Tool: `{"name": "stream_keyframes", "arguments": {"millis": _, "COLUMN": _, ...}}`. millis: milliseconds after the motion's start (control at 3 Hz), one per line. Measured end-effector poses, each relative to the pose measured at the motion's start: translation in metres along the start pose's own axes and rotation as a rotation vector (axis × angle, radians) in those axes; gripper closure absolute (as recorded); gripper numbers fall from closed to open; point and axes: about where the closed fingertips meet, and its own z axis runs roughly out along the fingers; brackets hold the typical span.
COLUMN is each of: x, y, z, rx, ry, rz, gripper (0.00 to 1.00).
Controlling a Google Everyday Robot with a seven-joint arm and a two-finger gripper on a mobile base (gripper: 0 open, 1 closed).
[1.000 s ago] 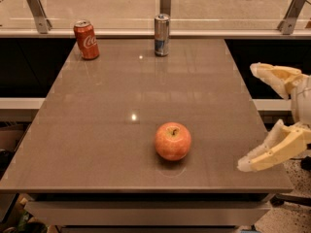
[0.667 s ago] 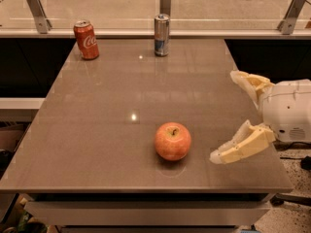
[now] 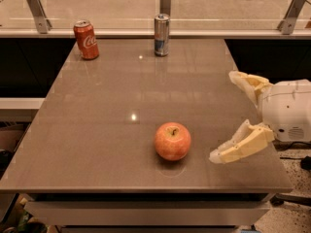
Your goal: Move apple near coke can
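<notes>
The red-orange apple [image 3: 172,141] sits on the grey table [image 3: 121,96] near its front edge, a little right of centre. The red coke can [image 3: 86,40] stands upright at the far left corner. My gripper [image 3: 224,118] comes in from the right above the table, just right of the apple and apart from it. Its two cream fingers [image 3: 240,144] are spread wide open and hold nothing.
A slim silver-and-blue can [image 3: 162,35] stands at the far middle of the table. A glass rail with metal brackets [image 3: 38,9] runs behind the table. The table's right edge lies under my gripper.
My gripper has moved left over the table's right edge, toward the apple, staying open. The apple and both cans have not moved.
</notes>
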Motion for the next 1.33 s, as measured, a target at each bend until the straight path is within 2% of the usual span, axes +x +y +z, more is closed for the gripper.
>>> {"name": "stream_keyframes", "arguments": {"millis": 667, "x": 0.008, "y": 0.013, "z": 0.006, "rx": -0.045, "ry": -0.057, "rz": 0.041, "gripper": 0.0}}
{"name": "stream_keyframes", "arguments": {"millis": 1333, "x": 0.023, "y": 0.024, "z": 0.022, "rx": -0.047, "ry": -0.106, "rz": 0.054, "gripper": 0.0}}
